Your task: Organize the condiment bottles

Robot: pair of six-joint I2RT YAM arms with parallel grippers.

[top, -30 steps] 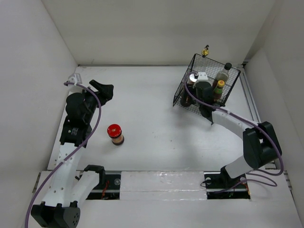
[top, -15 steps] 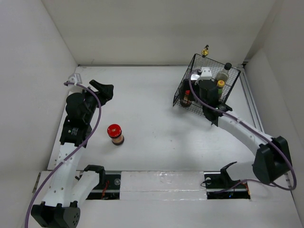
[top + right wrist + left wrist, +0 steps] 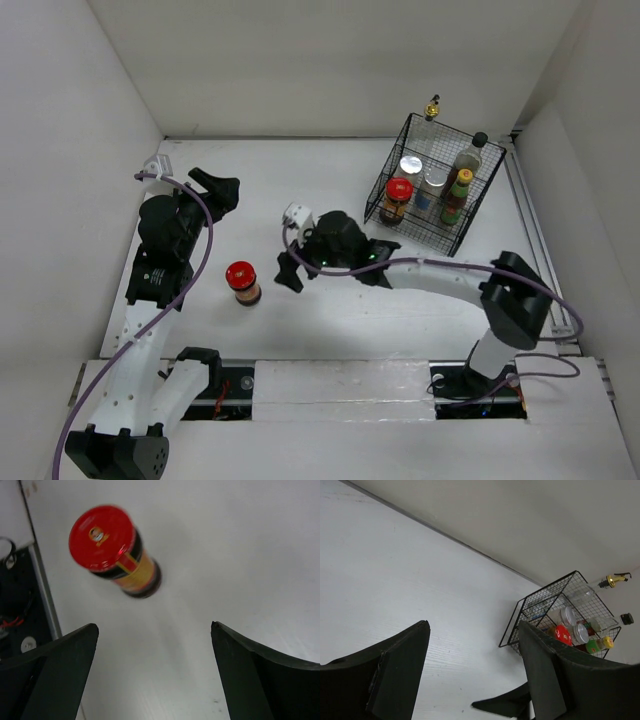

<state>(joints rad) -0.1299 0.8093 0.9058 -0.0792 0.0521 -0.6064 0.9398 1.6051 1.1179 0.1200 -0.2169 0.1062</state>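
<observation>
One red-lidded dark jar [image 3: 241, 282] [image 3: 115, 550] stands alone on the table's left side. My right gripper [image 3: 305, 268] [image 3: 154, 627] hovers just to its right, open and empty, with the jar ahead of its fingertips. The black wire basket [image 3: 386, 178] [image 3: 517, 625] at the back right holds another red-lidded jar [image 3: 398, 198], two silver-capped white ones [image 3: 411, 165], a yellow-capped green bottle [image 3: 458, 195] and a black-capped bottle [image 3: 470, 152]. A gold-topped clear bottle [image 3: 432, 107] stands in the basket's back corner. My left gripper [image 3: 218, 183] [image 3: 475, 630] is raised at the left, open and empty.
White walls close the table in on the left, back and right. A black rail [image 3: 20, 605] runs along the near edge by the arm bases. The right arm [image 3: 450, 278] stretches across the table's middle from its base at the near right.
My right gripper has left the basket, swung left across the table to beside the lone jar, and opened wide. A red-lidded jar now stands uncovered in the basket. The left arm has not moved.
</observation>
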